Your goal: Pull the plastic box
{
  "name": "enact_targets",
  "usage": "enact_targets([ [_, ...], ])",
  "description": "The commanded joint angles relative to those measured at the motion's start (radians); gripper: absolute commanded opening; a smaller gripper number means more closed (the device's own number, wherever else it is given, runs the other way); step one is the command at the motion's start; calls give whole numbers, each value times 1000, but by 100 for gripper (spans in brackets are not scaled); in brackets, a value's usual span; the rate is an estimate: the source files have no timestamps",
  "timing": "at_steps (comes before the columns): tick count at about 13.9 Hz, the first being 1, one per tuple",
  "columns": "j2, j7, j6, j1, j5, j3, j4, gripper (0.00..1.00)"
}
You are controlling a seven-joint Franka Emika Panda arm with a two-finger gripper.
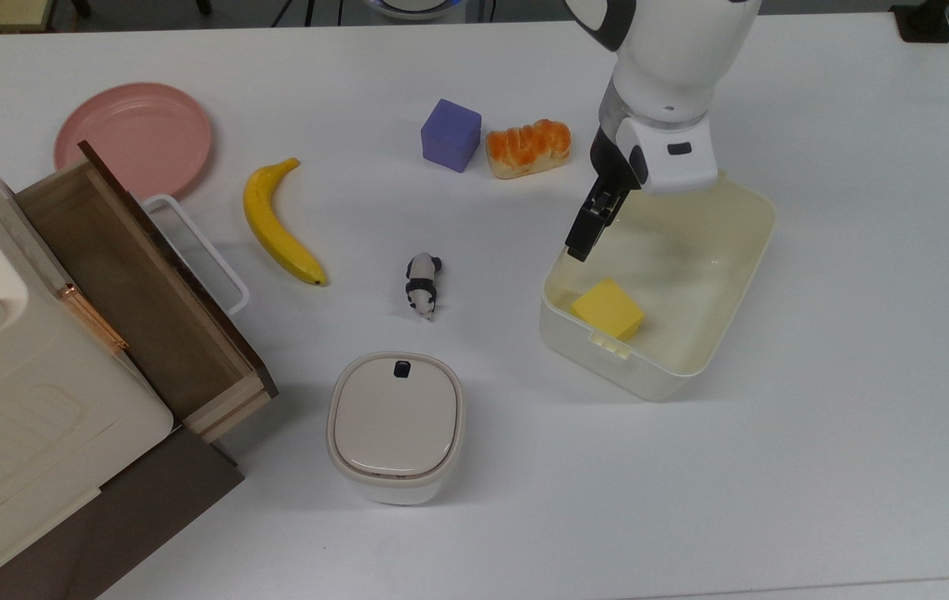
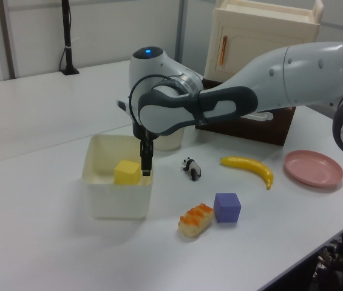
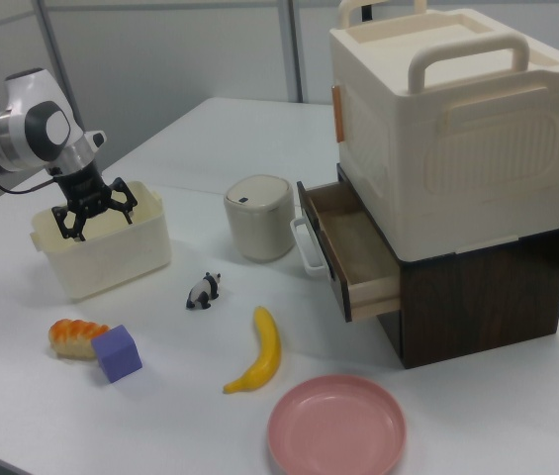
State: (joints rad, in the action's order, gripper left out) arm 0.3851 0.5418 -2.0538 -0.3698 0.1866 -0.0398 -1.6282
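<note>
White table under us | plastic box sits right of middle in the top view, yellow block inside | our gripper hangs open over its wall | if we miss the rim, we slip off or tip it
</note>
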Motion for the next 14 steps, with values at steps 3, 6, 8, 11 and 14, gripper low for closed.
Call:
enact_targets([
  [3,-63,20,-5,2,33,1,-70,100],
  [6,-92,43,-5,12,51,4,-134,100],
  [8,-120,61,-3,20,56,6,-185,100],
  [11,-158,101,6,38,57,14,-235,100],
  [14,-201,116,6,51,57,24,-286,100],
])
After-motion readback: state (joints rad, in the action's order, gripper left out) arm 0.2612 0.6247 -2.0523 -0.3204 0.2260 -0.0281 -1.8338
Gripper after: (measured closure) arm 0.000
